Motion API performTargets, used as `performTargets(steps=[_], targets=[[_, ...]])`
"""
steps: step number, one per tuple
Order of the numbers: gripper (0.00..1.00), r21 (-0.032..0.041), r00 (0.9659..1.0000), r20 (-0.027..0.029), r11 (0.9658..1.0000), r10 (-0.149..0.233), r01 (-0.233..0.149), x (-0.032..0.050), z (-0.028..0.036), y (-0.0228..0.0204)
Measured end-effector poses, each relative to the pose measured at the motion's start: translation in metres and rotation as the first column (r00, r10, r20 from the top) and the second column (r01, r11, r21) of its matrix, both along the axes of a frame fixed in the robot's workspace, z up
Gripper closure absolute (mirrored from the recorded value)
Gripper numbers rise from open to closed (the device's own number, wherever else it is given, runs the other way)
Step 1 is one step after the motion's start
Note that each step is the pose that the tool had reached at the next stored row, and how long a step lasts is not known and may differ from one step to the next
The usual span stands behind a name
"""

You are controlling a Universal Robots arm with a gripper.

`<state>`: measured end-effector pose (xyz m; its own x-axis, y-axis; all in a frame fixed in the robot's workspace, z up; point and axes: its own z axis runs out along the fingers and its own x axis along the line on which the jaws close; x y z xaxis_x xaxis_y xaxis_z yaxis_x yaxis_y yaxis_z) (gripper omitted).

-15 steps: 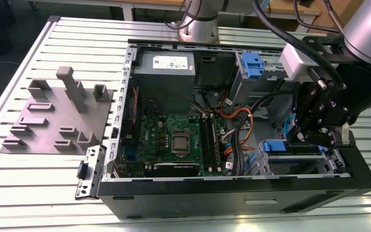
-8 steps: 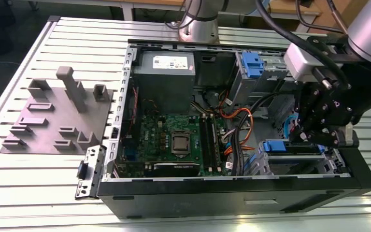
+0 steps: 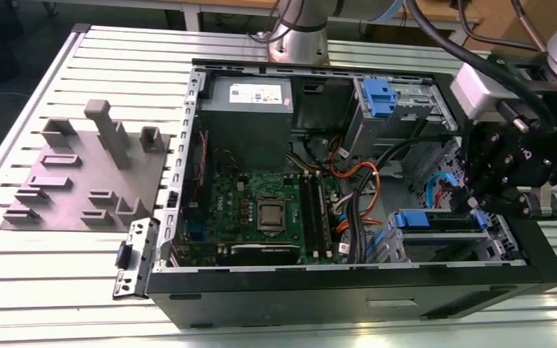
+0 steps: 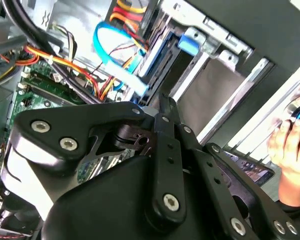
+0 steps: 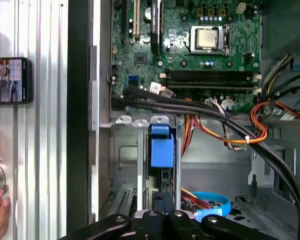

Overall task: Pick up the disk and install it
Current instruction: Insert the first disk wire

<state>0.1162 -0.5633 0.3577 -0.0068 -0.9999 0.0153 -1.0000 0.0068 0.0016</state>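
Observation:
The disk [image 5: 162, 197] stands on edge in a slot of the lower drive cage [image 3: 448, 243], inside the open computer case [image 3: 356, 290]. I see it as a dark slab with a blue rail [image 4: 151, 57] along one side and a blue tab [image 3: 422, 217] at its end. My gripper [image 3: 481, 210] hangs just over that cage, on the exterior view's right, with its tip [image 4: 164, 107] close to the disk's near end. In the first wrist view the gripper [image 5: 162, 217] lines up with the slot. Whether it touches the disk is hidden.
A second cage with a blue latch [image 3: 380, 98] sits farther back. Orange, black and blue cables [image 3: 356, 181] run between the motherboard [image 3: 259, 210] and the cages. A grey fixture block [image 3: 85, 174] lies beside the case. A person's hand [image 4: 290, 145] and a phone [image 5: 10, 80] are on the table.

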Motion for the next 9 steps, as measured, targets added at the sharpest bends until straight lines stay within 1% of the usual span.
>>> performTargets(steps=[4,6,7,9], targets=[[0.89,0.0001,1.0000,-0.0024,1.0000,0.000,0.000,0.0107,-0.0001,0.0013],[0.89,0.0001,1.0000,-0.0053,1.0000,0.000,0.000,0.0158,0.0000,0.0019],[0.89,0.0001,1.0000,-0.0086,1.0000,0.000,0.000,0.0186,-0.0001,0.0022],[0.89,0.0001,0.9997,-0.0230,1.0000,0.000,0.000,0.0242,-0.0001,0.0023]])
